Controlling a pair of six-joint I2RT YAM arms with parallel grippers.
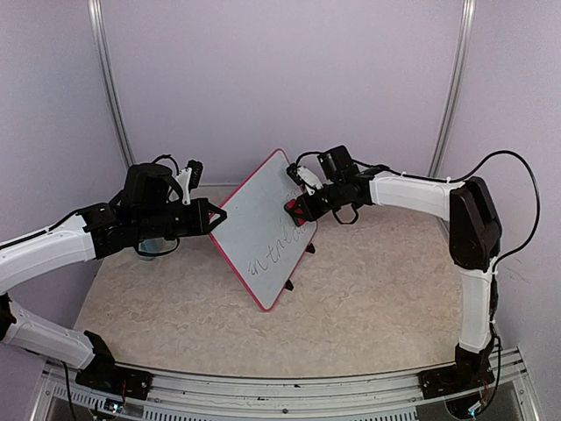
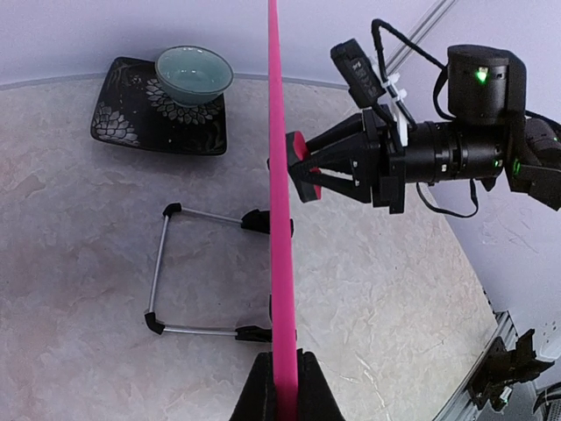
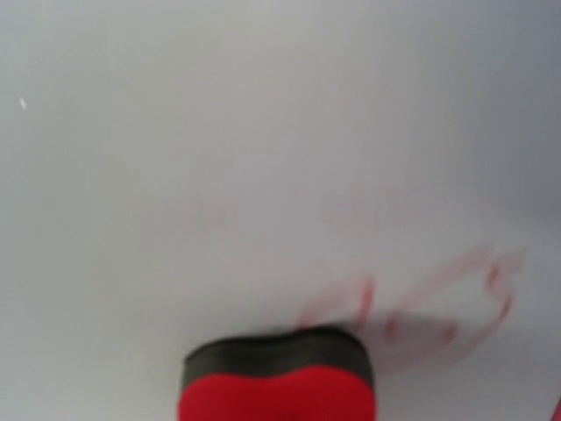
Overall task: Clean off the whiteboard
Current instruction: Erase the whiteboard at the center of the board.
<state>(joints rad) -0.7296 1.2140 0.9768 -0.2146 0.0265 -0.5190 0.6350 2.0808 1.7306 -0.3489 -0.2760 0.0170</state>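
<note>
My left pincer is clamped shut on the pink frame of the whiteboard, biting its upper-left edge. In my left wrist view that frame runs as a thin pink line straight up the middle, with my fingers straddling it at the bottom. I hold it there, I judge, to brace it: a push on the face would tip it back on its wire stand, which shows left of the pink line.

My right pincer is closed around the red eraser, the dark felt side pressed flat to the white face. That's the working hand, coming in from the right of the top view, square to the board so the felt meets it evenly.

The board stands in the centre of the table, leaning back toward the left, its written face turned right and up toward the camera. Its long axis runs along the lower edge, from bottom centre up toward the right. Dark handwriting follows that line along the lower part, just below the eraser. The right wrist view shows only blurred reddish marks right of the felt.

A bowl on a black plate sits upper left in the left wrist view, well apart.
</note>
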